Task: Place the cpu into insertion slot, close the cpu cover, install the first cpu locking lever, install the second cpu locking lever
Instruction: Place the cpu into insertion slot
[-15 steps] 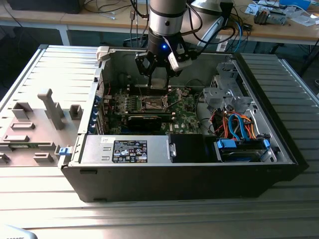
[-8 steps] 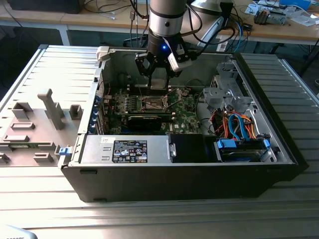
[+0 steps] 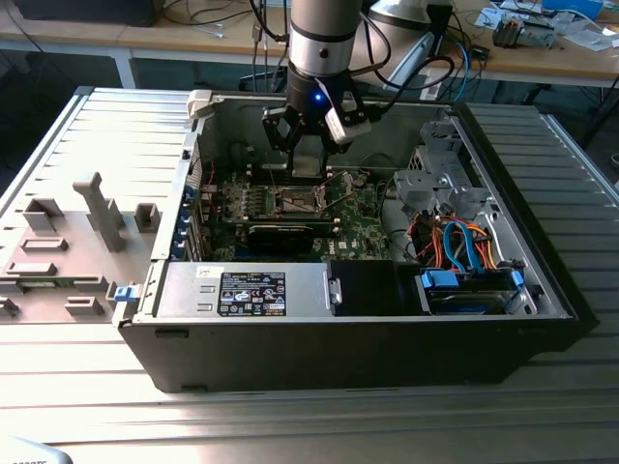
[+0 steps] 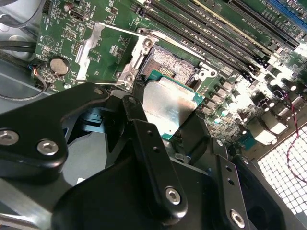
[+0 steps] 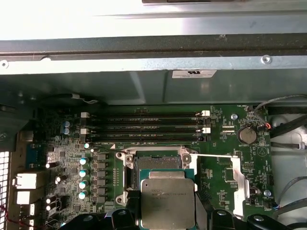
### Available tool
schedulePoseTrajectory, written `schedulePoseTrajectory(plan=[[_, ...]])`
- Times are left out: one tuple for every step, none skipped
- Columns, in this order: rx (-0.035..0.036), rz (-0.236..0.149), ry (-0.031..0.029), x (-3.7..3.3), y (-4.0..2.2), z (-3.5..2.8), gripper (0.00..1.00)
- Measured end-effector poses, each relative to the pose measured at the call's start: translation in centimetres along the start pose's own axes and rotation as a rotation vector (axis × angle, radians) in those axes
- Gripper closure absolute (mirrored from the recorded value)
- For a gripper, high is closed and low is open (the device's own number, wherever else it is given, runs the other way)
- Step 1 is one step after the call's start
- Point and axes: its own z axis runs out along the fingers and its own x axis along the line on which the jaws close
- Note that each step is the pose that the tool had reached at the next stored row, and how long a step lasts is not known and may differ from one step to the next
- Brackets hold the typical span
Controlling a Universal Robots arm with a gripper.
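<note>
One gripper [image 4: 169,114], black and two-fingered, is clamping the cpu [image 4: 165,101] by two opposite edges, a grip that is leaving the underside free to meet the contacts, as I judge it. One cpu, pale square plate, is hanging well above the near rim of the insertion slot [image 4: 169,64], overlapping that rim in both wrist views; it is not touching the rim. It is lying flat, its dull metal face turned away from the board and its edges running roughly parallel to the slot's rim; being square, it is offering no long axis to speak of. One insertion slot [image 5: 157,164] is sitting uncovered, its dark contact field showing. One cpu cover [image 5: 242,179], silvery frame, is standing tilted open beside the slot, probably so that the slot is open from above. Four memory slots [image 5: 148,127] are running just beyond the slot's far rim. One coin cell [image 5: 248,135] is sitting past the cover, away from the slot. One computer case [image 3: 348,348] is enclosing the slot's green circuit board [image 3: 363,227], with the gripper [image 3: 308,147] reaching down well above the slot [image 3: 300,200].
</note>
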Motion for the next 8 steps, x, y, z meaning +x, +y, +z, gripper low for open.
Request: schedulePoseTrajectory(plan=[[0.0001,0.000,0.0001,0.00,0.00,0.01,0.46],[0.0000,0.000,0.0000,0.00,0.00,0.03,0.46],[0.0000,0.000,0.0000,0.00,0.00,0.06,0.46],[0.0000,0.000,0.0000,0.00,-0.01,0.08,0.46],[0.0000,0.000,0.0000,0.00,-0.01,0.12,0.46],[0.0000,0.000,0.0000,0.00,-0.01,0.13,0.46],[0.0001,0.000,0.0001,0.00,-0.01,0.14,0.46],[0.0000,0.000,0.0000,0.00,-0.01,0.15,0.46]])
